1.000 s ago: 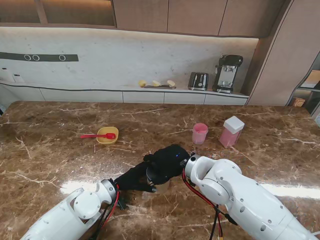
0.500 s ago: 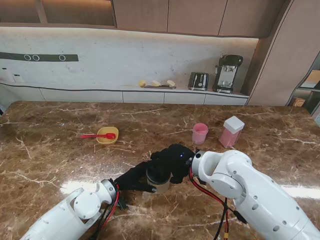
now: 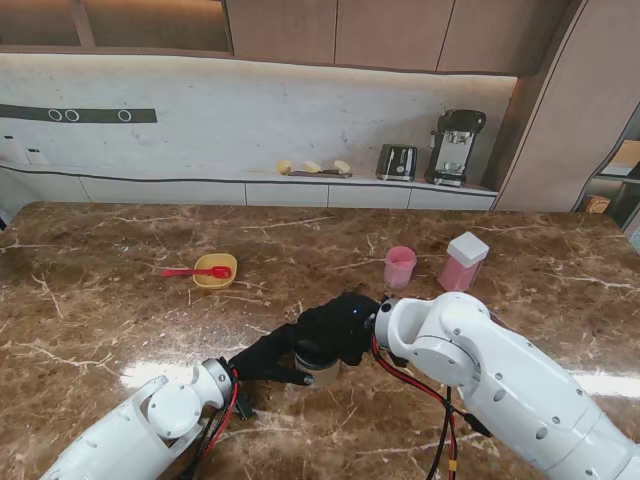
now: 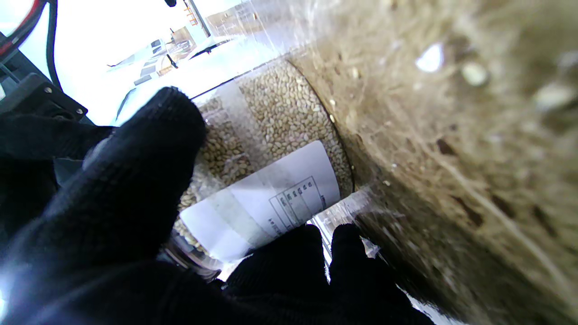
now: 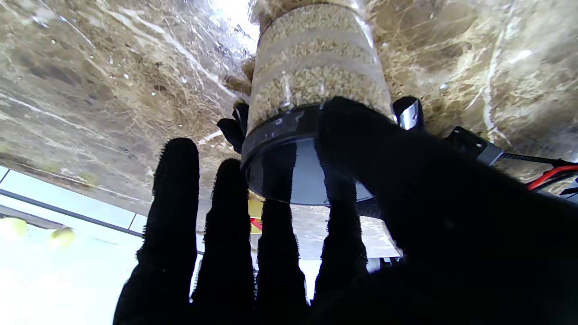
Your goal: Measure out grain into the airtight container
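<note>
I'm opening the grain jar (image 3: 318, 366): my left hand (image 3: 268, 357) grasps its body, my right hand (image 3: 340, 325) grips the black lid (image 5: 298, 162), which needs twisting off next.

One grain jar (image 3: 318, 366), one yellow bowl (image 3: 215, 271), one red spoon (image 3: 190, 271), one pink cup (image 3: 400, 267), one pink container (image 3: 462, 263)
</note>
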### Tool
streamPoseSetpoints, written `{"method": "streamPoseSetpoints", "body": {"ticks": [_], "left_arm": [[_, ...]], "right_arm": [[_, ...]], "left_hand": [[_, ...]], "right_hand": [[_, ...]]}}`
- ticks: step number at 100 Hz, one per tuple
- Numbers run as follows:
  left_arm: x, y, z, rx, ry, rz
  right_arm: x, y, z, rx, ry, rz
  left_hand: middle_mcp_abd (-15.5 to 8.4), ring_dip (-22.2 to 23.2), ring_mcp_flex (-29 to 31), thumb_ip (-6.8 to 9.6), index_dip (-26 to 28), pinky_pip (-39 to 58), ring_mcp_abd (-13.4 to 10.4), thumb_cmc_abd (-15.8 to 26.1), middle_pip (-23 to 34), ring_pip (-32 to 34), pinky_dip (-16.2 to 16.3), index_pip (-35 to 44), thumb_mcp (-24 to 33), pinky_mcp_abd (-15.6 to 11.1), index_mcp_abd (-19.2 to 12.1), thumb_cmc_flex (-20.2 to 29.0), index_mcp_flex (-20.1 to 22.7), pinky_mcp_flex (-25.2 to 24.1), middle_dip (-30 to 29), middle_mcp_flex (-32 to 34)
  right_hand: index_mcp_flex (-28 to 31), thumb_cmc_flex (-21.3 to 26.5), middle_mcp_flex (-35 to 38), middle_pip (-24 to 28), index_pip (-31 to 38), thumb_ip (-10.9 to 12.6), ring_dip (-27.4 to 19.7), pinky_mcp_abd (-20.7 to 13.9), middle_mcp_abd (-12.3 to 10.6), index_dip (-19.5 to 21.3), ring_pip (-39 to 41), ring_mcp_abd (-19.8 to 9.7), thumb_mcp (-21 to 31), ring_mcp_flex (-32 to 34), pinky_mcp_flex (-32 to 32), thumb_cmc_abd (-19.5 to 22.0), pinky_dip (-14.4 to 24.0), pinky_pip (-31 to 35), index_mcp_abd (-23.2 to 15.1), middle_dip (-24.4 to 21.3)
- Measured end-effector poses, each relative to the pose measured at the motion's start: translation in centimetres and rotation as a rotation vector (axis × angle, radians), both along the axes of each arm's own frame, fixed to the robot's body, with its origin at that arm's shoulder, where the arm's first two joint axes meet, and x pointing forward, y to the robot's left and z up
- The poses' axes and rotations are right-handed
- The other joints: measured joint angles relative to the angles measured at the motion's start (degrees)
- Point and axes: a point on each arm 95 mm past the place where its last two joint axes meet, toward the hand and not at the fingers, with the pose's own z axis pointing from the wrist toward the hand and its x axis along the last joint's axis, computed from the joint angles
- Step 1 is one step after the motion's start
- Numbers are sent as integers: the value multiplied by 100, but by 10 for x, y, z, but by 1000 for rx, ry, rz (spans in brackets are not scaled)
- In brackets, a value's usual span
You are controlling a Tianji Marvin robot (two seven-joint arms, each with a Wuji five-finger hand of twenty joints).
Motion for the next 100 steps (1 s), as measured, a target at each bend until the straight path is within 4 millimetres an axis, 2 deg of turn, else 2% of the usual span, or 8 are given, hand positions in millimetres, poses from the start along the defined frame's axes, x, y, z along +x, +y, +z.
{"method": "streamPoseSetpoints", "body": {"ticks": [14,33,48,57,71,78,93,100], "left_arm": [[-1,0,0,-1,1,0],[-1,0,0,-3,2,0],[-1,0,0,-3,3,-1],[-1,0,0,-2,3,-1],[-1,0,0,-1,4,-2],[-1,0,0,0,4,-1],[-1,0,0,0,4,-1],[-1,0,0,0,4,-2]], "right_arm": [[1,1,0,18,-14,-1],[4,0,-2,53,-46,-15],[7,-2,-6,92,-88,-29],[8,-2,-11,119,-111,-55],[6,-1,-16,169,-93,-97],[4,-2,-17,184,-88,-100],[0,-10,-9,212,-104,-118],[-4,-11,-1,205,-108,-117]], "left_hand": [[0,0,-13,0,0,0,0,0,0,-3,0,-5,0,1,-6,0,31,-17,0,9],[0,0,-16,0,0,0,0,0,0,-4,0,-5,0,1,-7,1,33,-21,0,11],[0,-1,-16,0,0,0,0,0,0,-6,0,-5,0,1,-7,1,34,-22,0,12],[0,-2,-16,0,0,0,0,0,0,-6,0,-5,0,1,-7,1,34,-22,0,12],[0,-2,-17,0,0,0,0,0,0,-6,0,-5,0,1,-7,1,34,-22,0,12],[0,-2,-16,0,0,0,0,0,0,-6,0,-5,0,1,-7,1,34,-22,0,12],[0,-2,-17,0,0,0,0,0,0,-6,0,-5,0,1,-6,2,34,-22,0,12],[0,-2,-16,0,0,0,0,0,0,-6,0,-5,0,1,-5,2,34,-22,0,12]], "right_hand": [[227,-43,395,114,191,-311,438,-96,2,181,300,18,-88,513,400,-183,4,453,-59,440],[478,-966,1228,302,310,-315,952,-177,249,214,1467,-168,-810,1458,928,-34,145,1296,357,886],[473,-1759,1989,927,371,-315,1090,-221,307,141,1953,-248,-1915,1826,1165,637,156,1788,892,1046],[417,-2232,2269,1190,371,-274,1090,-227,140,43,2117,-248,-2691,2018,1301,1555,157,2082,1105,1123],[295,-3256,2228,1016,328,-91,993,-208,95,-66,1788,-184,-2833,1887,1125,2262,157,2107,1168,971],[161,-3601,1921,644,233,-62,698,-186,-114,-135,1107,-121,-2789,1438,579,2452,157,1639,1138,684],[1,-3686,984,-51,96,-62,261,90,-163,-135,-23,3,-2736,424,-373,2461,153,593,1029,234],[-1,-3281,654,-239,36,-37,70,148,-159,-135,-276,56,-2669,109,-590,2083,153,356,1013,124]]}}
